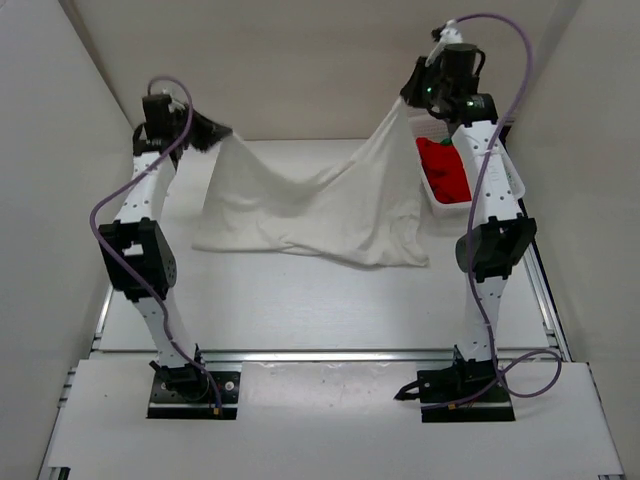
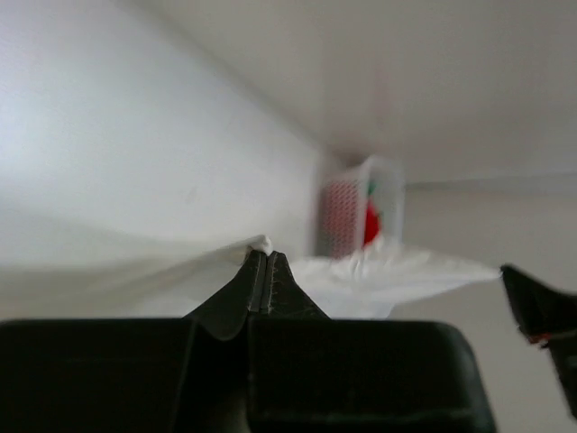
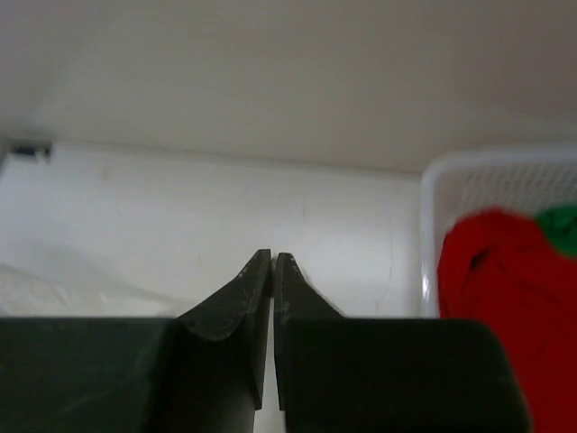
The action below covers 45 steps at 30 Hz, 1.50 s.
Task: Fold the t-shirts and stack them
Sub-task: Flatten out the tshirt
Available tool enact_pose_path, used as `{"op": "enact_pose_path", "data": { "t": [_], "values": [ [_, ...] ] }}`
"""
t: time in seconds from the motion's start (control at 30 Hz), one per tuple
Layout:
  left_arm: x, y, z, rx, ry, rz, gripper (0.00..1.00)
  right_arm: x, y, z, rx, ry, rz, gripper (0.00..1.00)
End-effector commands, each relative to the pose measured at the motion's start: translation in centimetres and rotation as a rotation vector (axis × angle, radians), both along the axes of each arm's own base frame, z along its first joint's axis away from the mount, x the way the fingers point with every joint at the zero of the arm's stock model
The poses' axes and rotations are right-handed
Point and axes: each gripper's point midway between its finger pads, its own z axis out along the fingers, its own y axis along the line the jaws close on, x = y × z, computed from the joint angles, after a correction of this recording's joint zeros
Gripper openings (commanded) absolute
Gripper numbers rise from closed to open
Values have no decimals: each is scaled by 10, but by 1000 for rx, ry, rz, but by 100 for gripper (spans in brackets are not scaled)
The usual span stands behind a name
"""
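Arm bases: the left base [image 1: 193,387] and the right base [image 1: 462,386] sit bolted side by side at the near edge of the pale bench [image 1: 300,300], with both arms reaching up and away toward the far wall.
Left fingers: the left fingers [image 2: 261,262] are pressed fully together, high at the far left, and a small tuft of white cloth pokes out just above their tips.
Right fingers: the right fingers [image 3: 267,267] are closed to a hairline slit, raised at the far right above the basket. From overhead the cloth runs straight up into them, but their own camera shows no fabric at the tips.
White t-shirt: the white t-shirt [image 1: 310,210] hangs stretched between the two arms, pinched at one upper corner by each. Its top edge sags in the middle, and its lower part lies rumpled on the bench at the centre.
Red t-shirt: the red t-shirt [image 1: 445,168] lies bunched inside the basket, below the right arm.
Green t-shirt: the green t-shirt [image 3: 561,222] shows only as a sliver behind the red one, in the same basket.
Basket: the white lattice basket [image 3: 487,164] stands at the far right of the bench, just beside the hanging cloth.
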Motion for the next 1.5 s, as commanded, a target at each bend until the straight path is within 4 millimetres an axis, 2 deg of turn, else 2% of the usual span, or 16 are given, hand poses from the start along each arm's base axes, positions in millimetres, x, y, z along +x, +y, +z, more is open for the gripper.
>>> {"op": "enact_pose_path", "data": {
  "t": [0.0,0.03,0.13,0.2,0.37,0.47,0.57,0.6,0.7,0.77,0.8,0.87,0.93,1.1,1.33,1.47],
  "values": [
    [5,32,260,-74,-566,54,0,-90,-12,309,196,-900,26,0],
    [-7,41,283,-85,-625,67,0,-116,-17,342,185,-1008,4,0],
    [-35,61,318,-80,-723,92,0,-150,-10,371,152,-1121,44,0],
    [-51,68,331,-60,-758,97,0,-152,-16,364,126,-1082,40,0],
    [-90,94,322,-1,-809,185,0,-141,-4,291,-13,-846,34,0],
    [-112,103,275,35,-750,235,0,-153,2,231,-74,-739,-3,0],
    [-127,107,186,57,-605,289,0,-182,6,141,-117,-576,30,0],
    [-139,102,180,88,-603,298,0,-191,15,126,-109,-551,80,0],
    [-158,97,97,112,-441,340,0,-223,16,28,-129,-362,80,0],
    [-179,105,28,71,-308,391,0,-260,14,-42,-24,-234,97,0],
    [-185,108,13,67,-281,413,0,-271,16,-58,4,-210,117,0],
    [-203,110,-40,98,-156,461,0,-304,10,-128,63,-66,93,0],
    [-218,109,-78,125,-53,464,0,-326,6,-164,105,43,65,0],
    [-251,107,-135,48,66,422,0,-378,5,-203,264,244,49,0],
    [-264,91,-145,92,128,310,0,-423,-1,-216,321,403,28,0],
    [-266,92,-141,103,113,337,0,-419,1,-211,307,382,8,0]
  ]
}}
